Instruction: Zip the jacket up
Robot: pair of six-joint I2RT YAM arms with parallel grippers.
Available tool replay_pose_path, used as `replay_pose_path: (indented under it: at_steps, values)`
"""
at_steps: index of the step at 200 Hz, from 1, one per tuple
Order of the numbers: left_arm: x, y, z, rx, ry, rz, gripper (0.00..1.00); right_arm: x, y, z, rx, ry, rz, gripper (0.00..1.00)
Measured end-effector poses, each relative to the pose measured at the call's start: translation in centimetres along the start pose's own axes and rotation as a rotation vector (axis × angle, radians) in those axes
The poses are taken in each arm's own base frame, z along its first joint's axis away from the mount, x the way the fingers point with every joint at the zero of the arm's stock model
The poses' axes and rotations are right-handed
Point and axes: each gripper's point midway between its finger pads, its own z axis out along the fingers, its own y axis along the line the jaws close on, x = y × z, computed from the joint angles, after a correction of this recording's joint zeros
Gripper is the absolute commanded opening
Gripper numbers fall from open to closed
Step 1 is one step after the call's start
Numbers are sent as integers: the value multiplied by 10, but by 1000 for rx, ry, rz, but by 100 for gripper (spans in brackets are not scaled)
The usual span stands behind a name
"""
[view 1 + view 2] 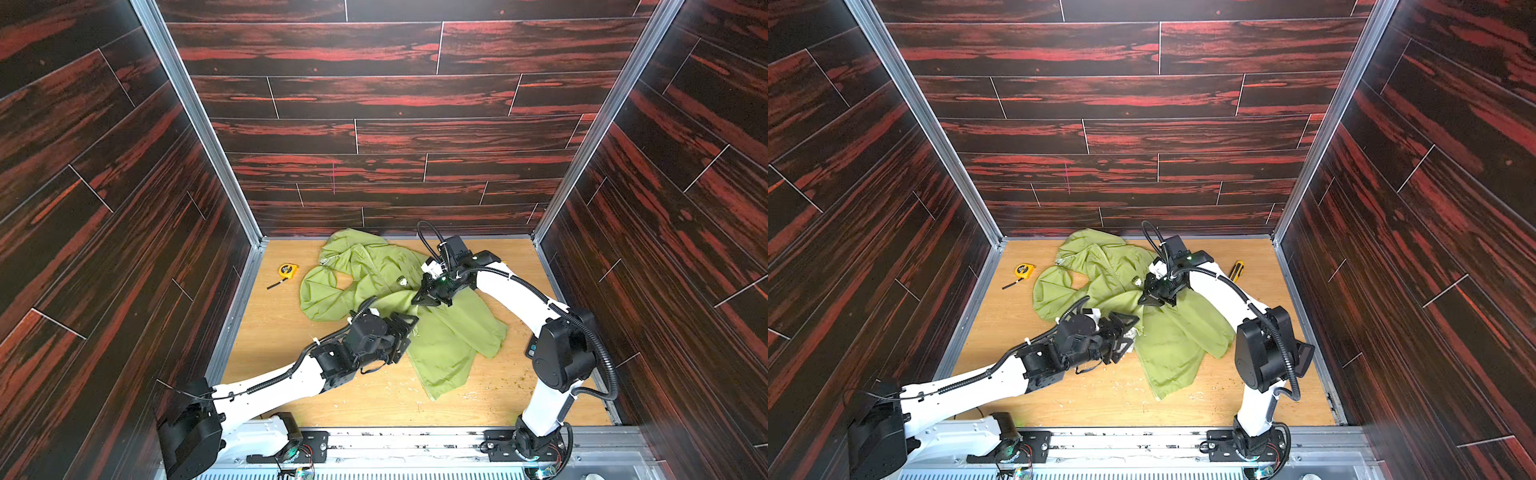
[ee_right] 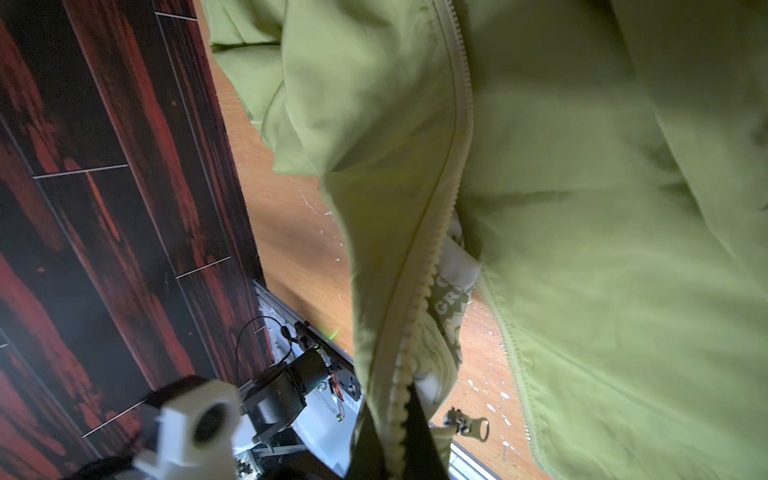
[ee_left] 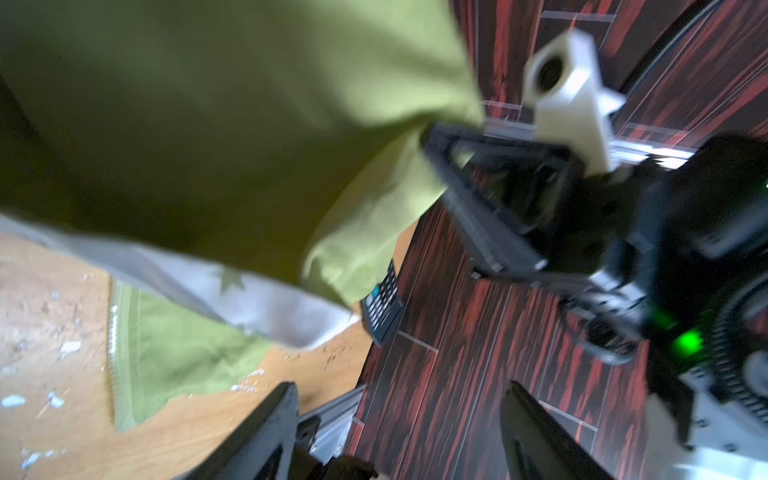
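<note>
The lime-green jacket (image 1: pixel 449 332) (image 1: pixel 1177 332) lies crumpled on the wooden table in both top views. My right gripper (image 1: pixel 416 300) (image 1: pixel 1143 300) (image 2: pixel 399 440) is shut on the jacket's zipper edge and holds that fold lifted. In the right wrist view the toothed zipper tape (image 2: pixel 419 316) runs into the jaws. The metal zipper slider (image 2: pixel 465 426) hangs loose beside them, and whitish patterned lining (image 2: pixel 451 307) shows in the gap. My left gripper (image 1: pixel 409 332) (image 1: pixel 1128 332) (image 3: pixel 399 436) is open at the jacket's near-left edge, with nothing between its fingers.
A yellow tape measure (image 1: pixel 287 270) (image 1: pixel 1023 270) lies at the back left. A yellow-and-black utility knife (image 1: pixel 1237 269) sits behind the right arm. A dark calculator (image 3: pixel 382 307) (image 1: pixel 1306 357) lies by the right wall. Dark wood-patterned walls enclose three sides.
</note>
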Motion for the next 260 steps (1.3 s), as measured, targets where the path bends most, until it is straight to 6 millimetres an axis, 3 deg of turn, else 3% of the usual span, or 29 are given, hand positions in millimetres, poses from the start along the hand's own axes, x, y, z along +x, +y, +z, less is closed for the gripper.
replay_pose_path:
  at_steps: [47,96,185,232,260]
  values:
    - [-6,34,16,-133,-27,33,74,1,3,0,-16,8,18,0]
    - [-12,23,15,-135,-69,104,69,8,-3,6,-12,34,47,0]
    - [-26,34,17,-179,-138,158,60,21,-1,17,-12,69,61,0]
    - [-30,37,19,-190,-144,173,49,28,5,21,-23,91,69,0]
    - [-32,47,24,-222,-137,179,34,32,8,24,-24,100,72,0]
